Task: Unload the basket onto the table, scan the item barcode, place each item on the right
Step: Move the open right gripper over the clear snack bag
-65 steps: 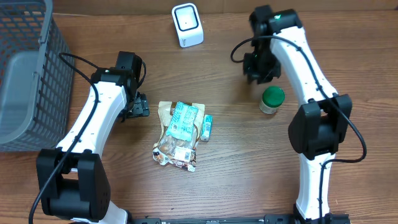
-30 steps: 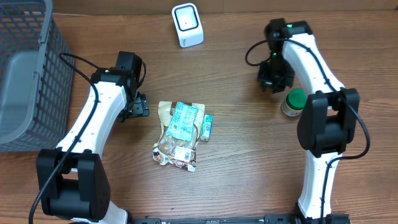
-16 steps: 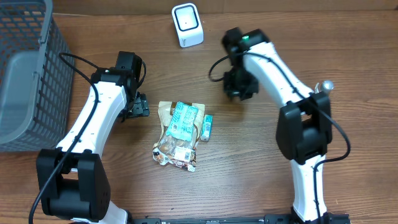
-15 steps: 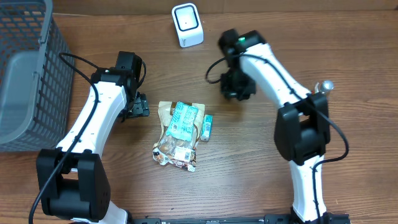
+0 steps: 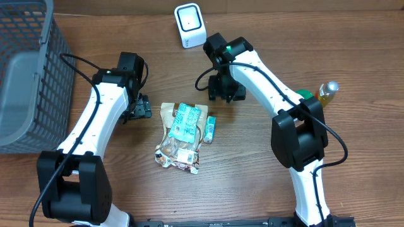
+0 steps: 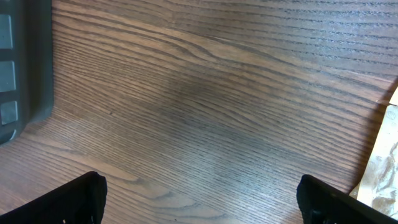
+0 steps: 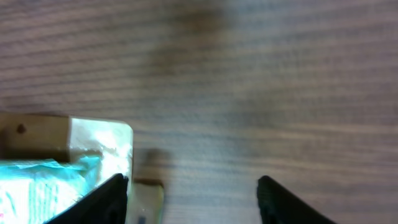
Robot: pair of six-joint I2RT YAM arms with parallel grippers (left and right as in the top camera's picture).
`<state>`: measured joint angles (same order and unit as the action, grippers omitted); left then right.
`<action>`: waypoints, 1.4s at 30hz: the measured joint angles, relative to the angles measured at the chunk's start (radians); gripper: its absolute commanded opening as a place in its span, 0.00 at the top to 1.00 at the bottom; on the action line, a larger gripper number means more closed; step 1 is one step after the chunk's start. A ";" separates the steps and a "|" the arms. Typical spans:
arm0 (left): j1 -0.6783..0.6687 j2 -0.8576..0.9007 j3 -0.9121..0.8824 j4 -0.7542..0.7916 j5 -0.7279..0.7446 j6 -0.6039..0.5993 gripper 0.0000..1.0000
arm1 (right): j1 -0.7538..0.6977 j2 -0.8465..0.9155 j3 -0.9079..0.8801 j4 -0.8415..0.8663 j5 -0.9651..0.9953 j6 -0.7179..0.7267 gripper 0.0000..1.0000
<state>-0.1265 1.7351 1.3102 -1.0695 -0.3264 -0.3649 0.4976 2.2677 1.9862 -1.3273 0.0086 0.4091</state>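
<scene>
A heap of snack packets (image 5: 180, 135) lies on the wooden surface (image 5: 252, 183) between the two arms, with a small green packet (image 5: 210, 128) just beside its right edge. The left tool (image 5: 140, 108) hangs just left of the heap, jaws spread wide and empty. The right tool (image 5: 222, 94) hovers just beyond the green packet, jaws apart, gripping nothing. Farther back stands the white barcode scanner (image 5: 190, 25); a grey mesh basket (image 5: 25, 75) fills the far left corner.

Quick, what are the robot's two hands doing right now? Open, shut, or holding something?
Left hand: open wide, holding nothing.
Right hand: open, holding nothing.
</scene>
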 measured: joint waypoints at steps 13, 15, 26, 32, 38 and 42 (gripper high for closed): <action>0.000 0.000 0.000 0.000 0.000 0.000 0.01 | 0.002 -0.008 0.000 -0.045 0.040 0.039 0.51; 0.000 0.000 0.000 0.000 0.000 0.000 0.00 | 0.004 -0.023 0.000 -0.071 0.044 0.042 0.51; 0.000 0.000 0.000 0.000 0.000 0.000 0.00 | 0.110 -0.073 -0.008 -0.135 0.114 0.080 0.57; 0.000 0.000 0.000 0.000 0.000 0.000 0.00 | 0.195 -0.076 -0.010 -0.132 0.177 0.118 0.56; 0.000 0.000 0.000 0.000 0.000 0.000 0.01 | 0.206 -0.093 -0.022 -0.127 0.179 0.117 0.57; 0.000 0.000 0.000 0.000 0.000 0.000 0.01 | 0.196 -0.111 -0.081 -0.061 0.112 0.106 0.57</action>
<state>-0.1265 1.7351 1.3102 -1.0691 -0.3264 -0.3649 0.6933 2.1571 1.9053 -1.3888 0.1207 0.5148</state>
